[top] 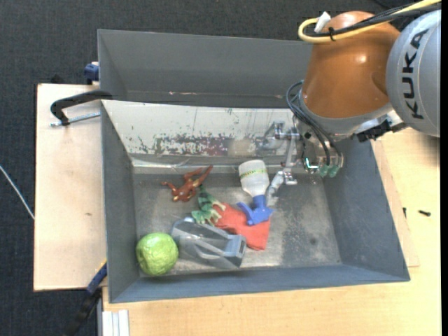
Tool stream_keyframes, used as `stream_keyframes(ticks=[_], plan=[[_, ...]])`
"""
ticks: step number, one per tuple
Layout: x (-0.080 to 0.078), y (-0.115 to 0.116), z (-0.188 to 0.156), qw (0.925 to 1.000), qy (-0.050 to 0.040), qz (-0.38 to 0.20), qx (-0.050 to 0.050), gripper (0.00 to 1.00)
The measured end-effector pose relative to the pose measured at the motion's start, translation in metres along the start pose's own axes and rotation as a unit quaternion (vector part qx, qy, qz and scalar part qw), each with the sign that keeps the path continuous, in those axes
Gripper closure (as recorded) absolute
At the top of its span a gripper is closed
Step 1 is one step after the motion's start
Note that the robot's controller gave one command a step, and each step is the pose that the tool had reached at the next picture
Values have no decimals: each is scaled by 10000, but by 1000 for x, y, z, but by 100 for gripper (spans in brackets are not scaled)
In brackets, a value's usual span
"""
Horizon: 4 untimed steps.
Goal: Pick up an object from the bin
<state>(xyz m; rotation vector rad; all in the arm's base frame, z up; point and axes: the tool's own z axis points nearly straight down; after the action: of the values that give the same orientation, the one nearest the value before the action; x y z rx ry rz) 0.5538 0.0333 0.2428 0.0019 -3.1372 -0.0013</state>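
1. Plainly, the gripper hangs low in the bin, a little right of the frame's middle and below the arm's orange cover. Whether it is spread or closed I cannot tell from here.
2. Its tip is just beside the white body of a spray bottle, which lies tilted near the back wall. It is also right above the small blue plastic piece that is the bottle's spray head, at the middle of the floor. Nothing can be seen gripped.
3. The blue plastic piece rests on the edge of a flat red-orange piece. A green toy touches that piece on its left, and a grey object lies to its lower left.
4. Close to these, an orange lizard lies left of the middle, and a green ball sits in the lower-left corner.
5. To my eye the blue plastic piece is light, stiff moulded plastic, smooth and oddly shaped, so it may twist or slip. The narrow upper stem looks a better hold than the broad lower part.
6. The white bottle looks light, hollow and rounded, and likely to roll away from a nudge. A grip across its body or neck seems safest.
7. The red-orange piece looks thin and could lift along with the blue one.
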Motion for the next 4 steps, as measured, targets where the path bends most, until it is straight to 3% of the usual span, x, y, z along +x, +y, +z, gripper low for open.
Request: stream_keyframes(ticks=[1,2,3,4], plan=[[-1,0,-4,10000,-39,4,-1,0],[0,-4,42,10000,-68,31,-4,0],[-5,-11,93,9999,-42,-135,-1,0],[17,-15,125,9949,-30,-1011,1,0]])
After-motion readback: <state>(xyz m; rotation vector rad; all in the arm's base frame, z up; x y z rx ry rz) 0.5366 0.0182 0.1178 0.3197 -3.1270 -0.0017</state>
